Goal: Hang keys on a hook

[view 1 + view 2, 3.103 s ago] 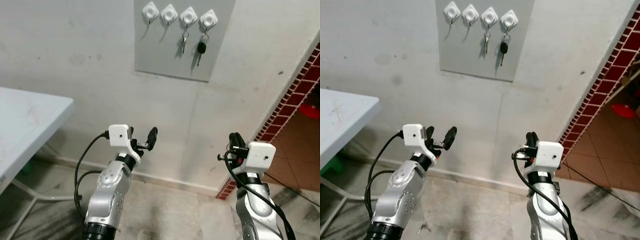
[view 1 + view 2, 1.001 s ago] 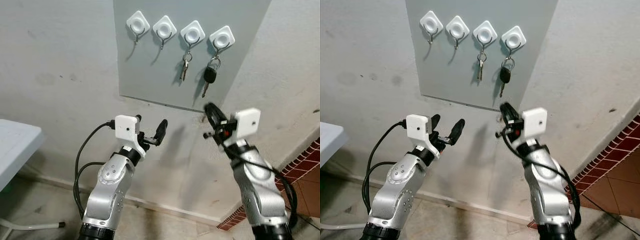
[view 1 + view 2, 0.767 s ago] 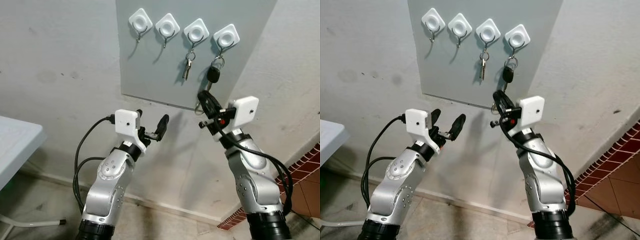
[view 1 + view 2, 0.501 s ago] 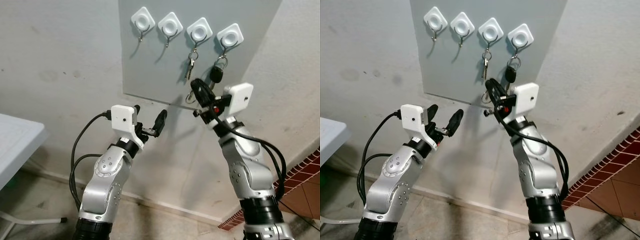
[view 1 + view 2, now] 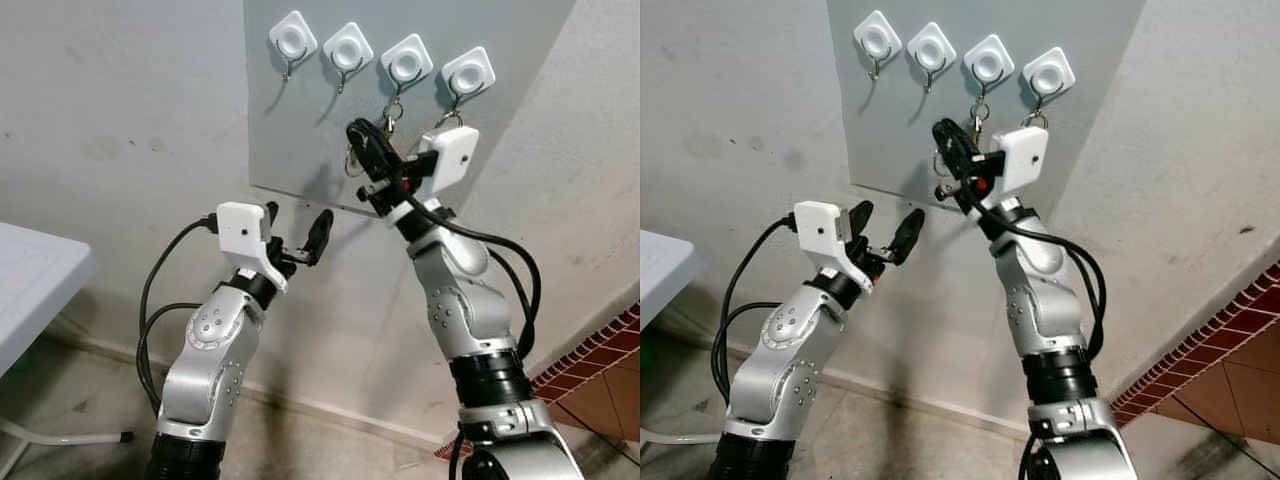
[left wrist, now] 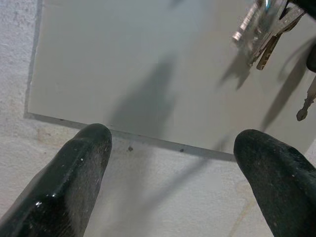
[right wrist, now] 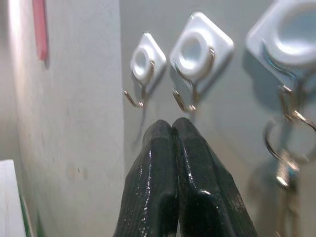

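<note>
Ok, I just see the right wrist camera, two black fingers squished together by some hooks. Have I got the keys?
Observer: Yes, a bunch of keys dangles under the right end effector.
Operator: I count three hooks. Any more?
Observer: A fourth hook sits at the far right, with a key ring on it.
Operator: Where's my other arm?
Observer: The left end effector is lower down, open and empty.
</note>
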Available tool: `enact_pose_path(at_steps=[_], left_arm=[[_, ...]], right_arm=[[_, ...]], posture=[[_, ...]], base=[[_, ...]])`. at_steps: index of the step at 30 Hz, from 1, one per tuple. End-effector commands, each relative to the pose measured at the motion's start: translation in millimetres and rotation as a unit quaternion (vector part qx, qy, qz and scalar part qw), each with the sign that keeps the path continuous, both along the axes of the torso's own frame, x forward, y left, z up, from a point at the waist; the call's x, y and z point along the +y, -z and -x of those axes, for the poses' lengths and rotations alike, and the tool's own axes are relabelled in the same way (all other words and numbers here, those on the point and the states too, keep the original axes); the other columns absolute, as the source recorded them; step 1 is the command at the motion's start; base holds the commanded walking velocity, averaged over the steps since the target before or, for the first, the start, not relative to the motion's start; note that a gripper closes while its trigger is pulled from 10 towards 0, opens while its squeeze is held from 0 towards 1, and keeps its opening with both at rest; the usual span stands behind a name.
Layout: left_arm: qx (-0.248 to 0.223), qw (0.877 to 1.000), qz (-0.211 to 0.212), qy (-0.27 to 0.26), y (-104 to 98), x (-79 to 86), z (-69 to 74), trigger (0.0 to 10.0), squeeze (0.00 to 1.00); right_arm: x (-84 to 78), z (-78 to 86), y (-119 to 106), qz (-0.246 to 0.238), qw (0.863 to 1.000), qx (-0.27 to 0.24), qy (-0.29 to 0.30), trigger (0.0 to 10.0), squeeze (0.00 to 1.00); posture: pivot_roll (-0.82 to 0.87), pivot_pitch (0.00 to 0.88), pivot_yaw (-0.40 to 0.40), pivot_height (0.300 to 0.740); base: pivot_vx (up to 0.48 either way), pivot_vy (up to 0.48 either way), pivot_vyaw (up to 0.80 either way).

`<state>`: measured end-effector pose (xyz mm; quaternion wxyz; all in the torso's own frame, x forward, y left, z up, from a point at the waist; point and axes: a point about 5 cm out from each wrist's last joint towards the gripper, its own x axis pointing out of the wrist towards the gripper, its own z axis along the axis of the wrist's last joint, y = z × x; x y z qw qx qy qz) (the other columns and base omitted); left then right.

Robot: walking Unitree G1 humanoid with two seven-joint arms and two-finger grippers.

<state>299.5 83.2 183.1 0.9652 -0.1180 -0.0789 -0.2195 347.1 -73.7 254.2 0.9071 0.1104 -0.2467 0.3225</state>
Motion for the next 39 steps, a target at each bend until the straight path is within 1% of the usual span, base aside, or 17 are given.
enact_pose_path(at_steps=[1,6,8,12,16,21,28,32,39], left_arm=[[-0.01,1.0,0.0,0.006,-6,-3.4,1.9,10.0,0.0],[-0.011,1.0,0.0,0.01,-7,-4.0,2.8,10.0,0.0],[-0.011,1.0,0.001,0.012,-8,-4.6,2.9,10.0,0.0],[-0.009,1.0,0.003,0.014,-8,-6.6,3.0,10.0,0.0],[-0.007,1.0,0.003,0.014,-7,-7.2,2.8,10.0,0.0],[-0.006,1.0,0.004,0.017,-8,-7.5,3.1,10.0,0.0],[-0.008,1.0,0.003,0.024,-10,-10.5,5.8,10.0,0.0],[-0.023,0.999,-0.001,0.037,-19,-14.6,9.3,10.0,0.0],[-0.03,0.999,-0.007,0.041,-23,-16.0,9.6,10.0,0.0]], right_arm=[[-2.3,-2.2,-7,-0.013,1.0,-0.01,0.007,10.0,0.0],[1.9,-5.0,-12,-0.027,1.0,-0.015,0.006,10.0,0.0],[2.9,-7.3,-18,-0.037,0.999,-0.022,0.012,10.0,0.0],[0.7,-11.4,-28,-0.054,0.997,-0.036,0.029,10.0,0.0],[0.1,-13.5,-35,-0.064,0.997,-0.044,0.029,10.0,0.0],[2.5,-15.3,-39,-0.066,0.996,-0.053,0.024,10.0,0.0],[9.3,-16.0,-44,-0.063,0.996,-0.059,-0.001,10.0,0.0],[11.3,-17.0,-44,-0.06,0.996,-0.06,-0.007,10.0,0.0],[11.1,-18.5,-45,-0.059,0.996,-0.062,-0.007,10.0,0.0]], posture=[[0.02,0.043,-0.103,0.714],[0.02,0.044,-0.103,0.714],[0.02,0.045,-0.102,0.714],[0.02,0.047,-0.103,0.714],[0.02,0.053,-0.104,0.714],[0.02,0.058,-0.105,0.714],[0.02,0.065,-0.105,0.714],[0.02,0.07,-0.105,0.714],[0.02,0.07,-0.105,0.714]], base=[[0.0,0.0,0.0],[0.0,0.0,0.0],[0.0,0.0,0.0],[0.0,0.0,0.0],[0.0,0.0,0.0],[0.0,0.0,0.0],[0.0,0.0,0.0],[0.0,0.0,0.0],[0.0,0.0,0.0]])
